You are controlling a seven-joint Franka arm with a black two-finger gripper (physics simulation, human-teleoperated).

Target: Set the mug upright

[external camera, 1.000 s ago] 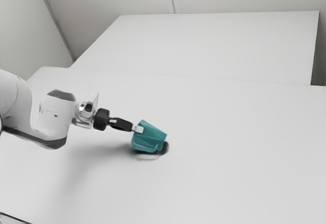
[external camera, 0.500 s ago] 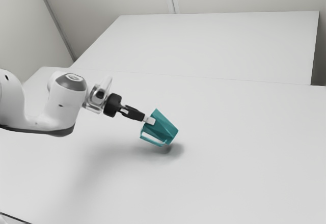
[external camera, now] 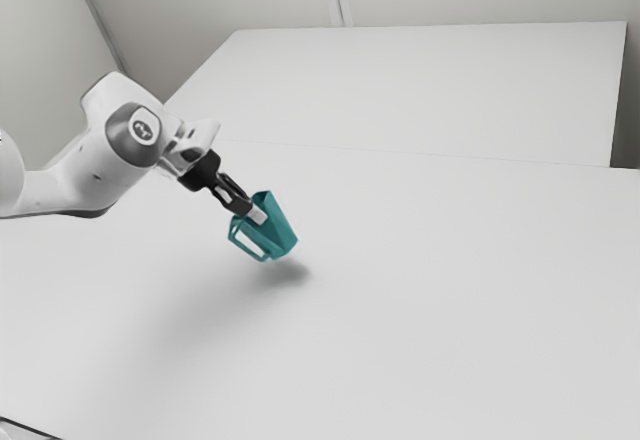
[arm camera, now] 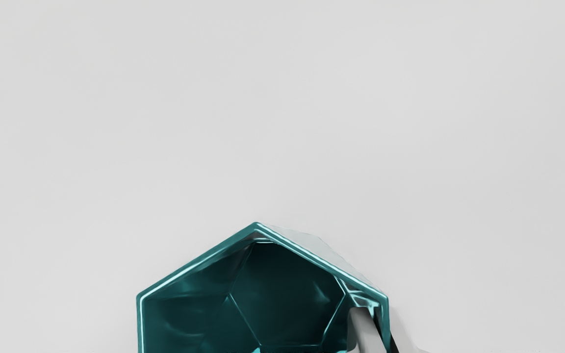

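My gripper point(external camera: 258, 216) holds the teal six-sided mug point(external camera: 275, 233) by its wall near the rim, in the exterior view. The mug hangs above the table, tilted, its mouth toward the hand and its base down toward the exterior view's right; its handle is on the lower left side. Looking into the mug point(arm camera: 282, 289) in the wrist view, I see its dark inside and floor. At my gripper point(arm camera: 380, 333), one finger is inside the mug against the wall and the other is outside, mostly hidden behind that wall.
The white table point(external camera: 440, 300) stretches below the mug, whose shadow falls on it just underneath. A second white surface point(external camera: 420, 90) lies behind it, with pale walls beyond.
My hand has risen and tipped more steeply downward, carrying the mug off the table. The mug first moved toward the exterior view's right, then back left, and its base now points more downward.
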